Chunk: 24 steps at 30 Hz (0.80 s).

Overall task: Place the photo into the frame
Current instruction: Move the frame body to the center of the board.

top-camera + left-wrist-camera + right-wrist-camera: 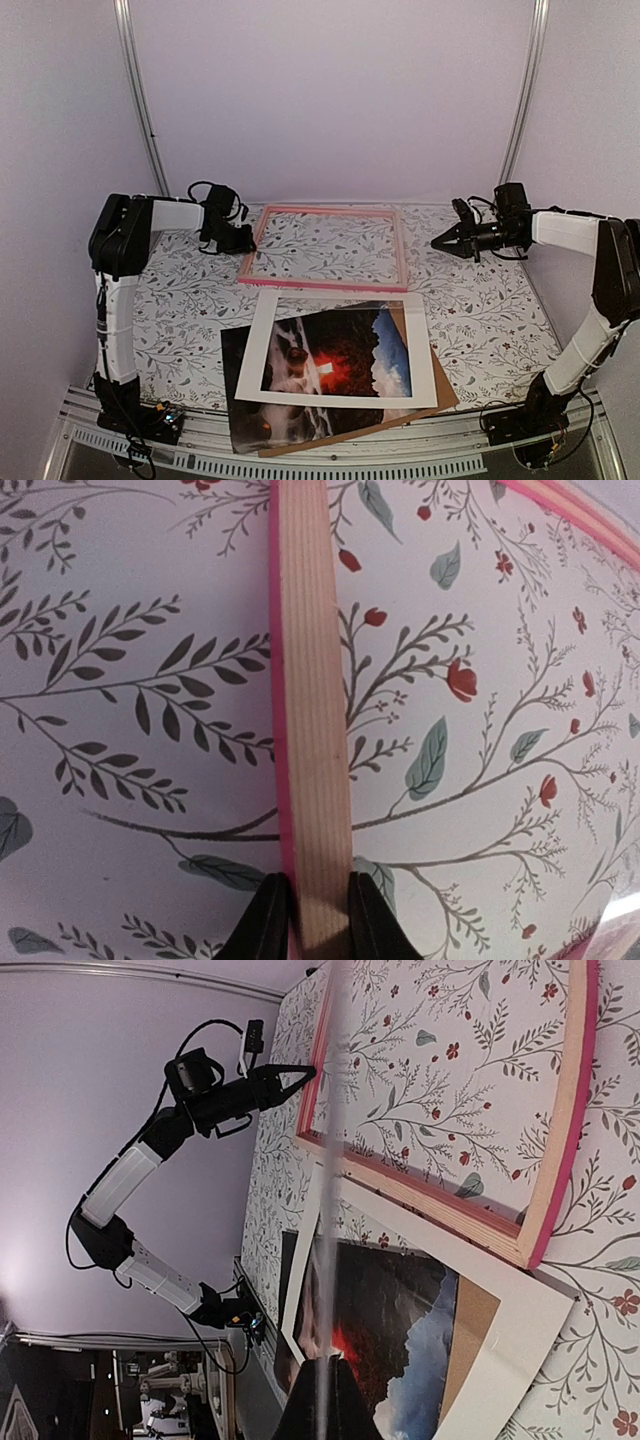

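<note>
The pink frame (325,284) lies flat at the back middle of the table. My left gripper (244,240) is shut on its left rail; the left wrist view shows the wood-faced, pink-edged rail (312,730) pinched between the black fingertips (315,920). The photo (340,365) lies at the near edge, under a white mat (420,350) and on a brown board (446,396). My right gripper (441,242) hovers right of the frame, apart from it. It is shut (322,1385) on a thin clear sheet (330,1210) seen edge-on. The frame (560,1160) and photo (395,1320) show behind it.
A floral cloth (480,310) covers the table. The photo's dark lower-left corner (245,415) sticks out past the mat near the table's front rail (300,462). The left arm (200,1100) shows in the right wrist view. Plain walls stand behind and to both sides.
</note>
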Available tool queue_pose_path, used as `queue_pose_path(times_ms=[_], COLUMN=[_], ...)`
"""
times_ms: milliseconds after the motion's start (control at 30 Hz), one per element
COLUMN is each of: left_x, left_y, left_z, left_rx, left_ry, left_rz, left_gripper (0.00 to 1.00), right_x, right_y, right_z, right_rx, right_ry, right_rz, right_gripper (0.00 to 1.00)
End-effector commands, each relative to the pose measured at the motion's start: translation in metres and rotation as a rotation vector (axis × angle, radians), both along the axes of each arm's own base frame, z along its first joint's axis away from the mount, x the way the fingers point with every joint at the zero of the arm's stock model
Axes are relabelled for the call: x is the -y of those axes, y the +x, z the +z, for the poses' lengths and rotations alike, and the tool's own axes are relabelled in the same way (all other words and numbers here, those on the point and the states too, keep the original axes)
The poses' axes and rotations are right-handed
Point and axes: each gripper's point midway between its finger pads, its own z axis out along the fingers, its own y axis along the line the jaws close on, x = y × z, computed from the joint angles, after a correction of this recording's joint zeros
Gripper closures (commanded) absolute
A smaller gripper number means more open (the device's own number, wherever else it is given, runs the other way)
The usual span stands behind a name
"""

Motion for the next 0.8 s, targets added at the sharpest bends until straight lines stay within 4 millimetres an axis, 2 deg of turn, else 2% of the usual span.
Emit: queue_pose_path(times_ms=[0,433,567,767], left_x=[-0.001,0.013,0.011,0.003], left_y=[-0.025,-0.063,-0.06,-0.044], left_z=[-0.01,0.0,0.007,0.027], left_rx=[-0.047,-0.055,-0.034,0.016], left_ry=[0.032,0.005,0.012,0.021], left_rz=[0.007,-0.013,0.008,0.051], left_gripper=[0.8,0.81,0.69,0.44], right_x=[-0.002,-0.009,-0.02,-0.054], right_y=[0.01,0.025,0.034,0.051], right_z=[0.016,0.062,0.074,0.09], right_rx=[0.022,0.062,0.086,0.119], right_ry=[0.044,0.112,0.121,0.131], right_rz=[0.012,0.04,0.058,0.11], right_gripper=[1.0,1.0,1.0,1.0])
